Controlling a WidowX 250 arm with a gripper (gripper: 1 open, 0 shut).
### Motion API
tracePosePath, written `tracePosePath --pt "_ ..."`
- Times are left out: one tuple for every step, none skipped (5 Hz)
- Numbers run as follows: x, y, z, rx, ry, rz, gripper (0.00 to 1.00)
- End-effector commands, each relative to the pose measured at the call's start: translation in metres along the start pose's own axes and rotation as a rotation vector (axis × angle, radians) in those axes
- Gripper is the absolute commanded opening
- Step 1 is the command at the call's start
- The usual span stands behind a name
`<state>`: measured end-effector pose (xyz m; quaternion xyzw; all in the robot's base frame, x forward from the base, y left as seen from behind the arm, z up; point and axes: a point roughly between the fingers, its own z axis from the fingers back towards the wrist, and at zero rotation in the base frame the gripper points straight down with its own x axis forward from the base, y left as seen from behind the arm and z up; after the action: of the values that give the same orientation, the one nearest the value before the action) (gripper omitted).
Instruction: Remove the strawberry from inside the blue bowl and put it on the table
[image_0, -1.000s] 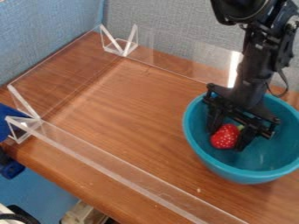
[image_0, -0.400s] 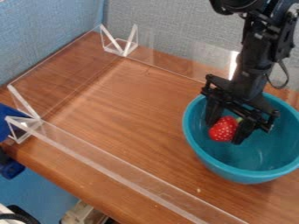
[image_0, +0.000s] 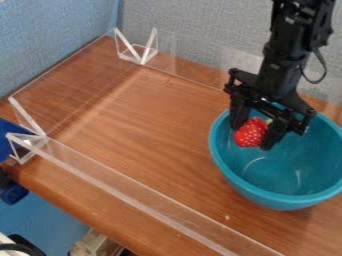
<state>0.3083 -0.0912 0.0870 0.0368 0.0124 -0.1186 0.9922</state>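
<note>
The strawberry is small and red and hangs between the fingers of my gripper, which is shut on it. It sits above the left part of the blue bowl, a large teal-blue bowl at the right of the table. The strawberry is lifted clear of the bowl's floor, about level with the rim. The black arm rises from the gripper to the top right of the camera view.
Low clear acrylic walls edge the reddish-brown tabletop, with clear corner brackets at the back and at the left. A blue-grey backdrop stands behind. The bowl sits near the table's right edge.
The gripper has risen with the strawberry in it, from the bowl's floor up to rim height, and shifted slightly back and left.
</note>
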Motion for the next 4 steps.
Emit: tracePosePath --pt "-0.001 0.011 0.032 0.003 -0.088 0.026 0.0" --pt "-0.006 0.018 0.047 0.01 -0.115 0.035 0.0" --pt "-0.017 0.041 0.075 0.03 -0.161 0.089 0.0" --pt "-0.033 0.081 0.083 0.044 -0.145 0.187 0.0"
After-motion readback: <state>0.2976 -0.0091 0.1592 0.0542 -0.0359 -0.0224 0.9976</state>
